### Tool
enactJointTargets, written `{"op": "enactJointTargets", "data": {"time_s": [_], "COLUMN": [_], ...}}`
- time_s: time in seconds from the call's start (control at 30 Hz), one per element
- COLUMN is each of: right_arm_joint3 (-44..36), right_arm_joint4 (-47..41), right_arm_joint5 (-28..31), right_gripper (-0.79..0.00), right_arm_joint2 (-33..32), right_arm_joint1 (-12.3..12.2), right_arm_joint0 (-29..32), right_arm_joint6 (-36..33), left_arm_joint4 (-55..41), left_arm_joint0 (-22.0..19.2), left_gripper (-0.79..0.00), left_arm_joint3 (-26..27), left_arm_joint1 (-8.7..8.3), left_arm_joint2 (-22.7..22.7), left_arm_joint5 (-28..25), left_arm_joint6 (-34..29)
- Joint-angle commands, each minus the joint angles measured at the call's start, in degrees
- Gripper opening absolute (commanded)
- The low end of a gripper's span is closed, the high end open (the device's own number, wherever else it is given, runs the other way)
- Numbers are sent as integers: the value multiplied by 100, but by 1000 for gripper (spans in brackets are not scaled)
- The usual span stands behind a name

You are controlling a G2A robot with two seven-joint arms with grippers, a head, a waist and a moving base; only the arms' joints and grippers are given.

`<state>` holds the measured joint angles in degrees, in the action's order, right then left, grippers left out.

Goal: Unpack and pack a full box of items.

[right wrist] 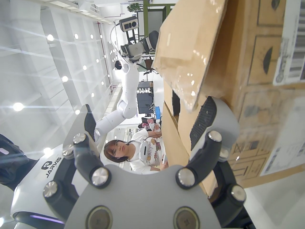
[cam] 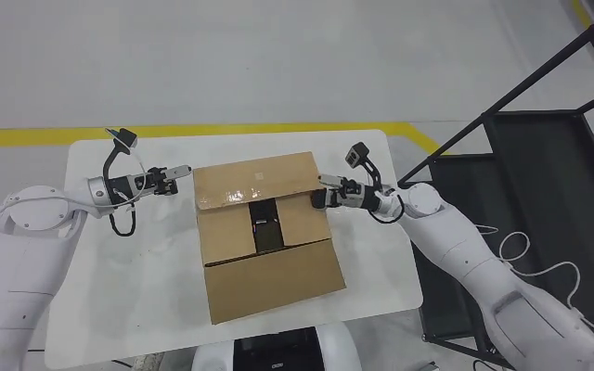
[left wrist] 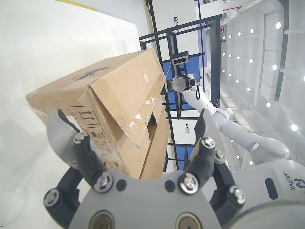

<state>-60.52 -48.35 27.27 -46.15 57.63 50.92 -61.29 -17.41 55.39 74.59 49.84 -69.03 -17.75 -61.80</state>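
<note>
The white table [cam: 121, 278] takes up most of the floor space here, and off its right side stands a black metal rack [cam: 538, 158]. In the middle of the table sits the cardboard box [cam: 269, 269], turned a little askew to the table's edges. Its top flaps, except the near one, which is open outward, are folded down but not sealed. They leave a narrow gap [cam: 266, 225] at the centre, and something dark shows down inside. I can't make out what it is. Strips of shiny tape cling to the flap edges.

The two arms come in from opposite sides, level with the box's top. The left gripper [cam: 183, 173] is just beside the far left corner of the box, its fingers spread wide with nothing held between them. From its own wrist the box [left wrist: 119, 91] looms right ahead of the open fingers [left wrist: 59, 120].

The right gripper [cam: 322, 198] is at the box's right edge, jaws also wide apart and empty. A taped flap corner [right wrist: 190, 101] hangs just by one finger pad [right wrist: 205, 117], not pinched.
</note>
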Motion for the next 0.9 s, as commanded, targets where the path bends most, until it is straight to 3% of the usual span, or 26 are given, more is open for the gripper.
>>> {"op": "enactJointTargets", "data": {"time_s": [0.0,0.43,0.7,0.87], "right_arm_joint3": [115,558,1112,1334], "right_arm_joint4": [-33,-333,741,1021], "right_arm_joint5": [78,938,1327,1357], "right_gripper": [0,0,0,0], "right_arm_joint2": [23,136,469,591], "right_arm_joint1": [74,602,969,1151], "right_arm_joint0": [-140,-772,-1250,-1380], "right_arm_joint6": [13,672,1764,2019], "left_arm_joint4": [0,-3,-33,260], "left_arm_joint0": [0,68,-286,-737], "left_gripper": [0,0,0,0], "left_arm_joint3": [0,193,108,-207], "left_arm_joint1": [0,48,191,325], "left_arm_joint2": [0,105,413,649], "left_arm_joint5": [0,156,-415,-922], "left_arm_joint6": [0,116,234,677]}}
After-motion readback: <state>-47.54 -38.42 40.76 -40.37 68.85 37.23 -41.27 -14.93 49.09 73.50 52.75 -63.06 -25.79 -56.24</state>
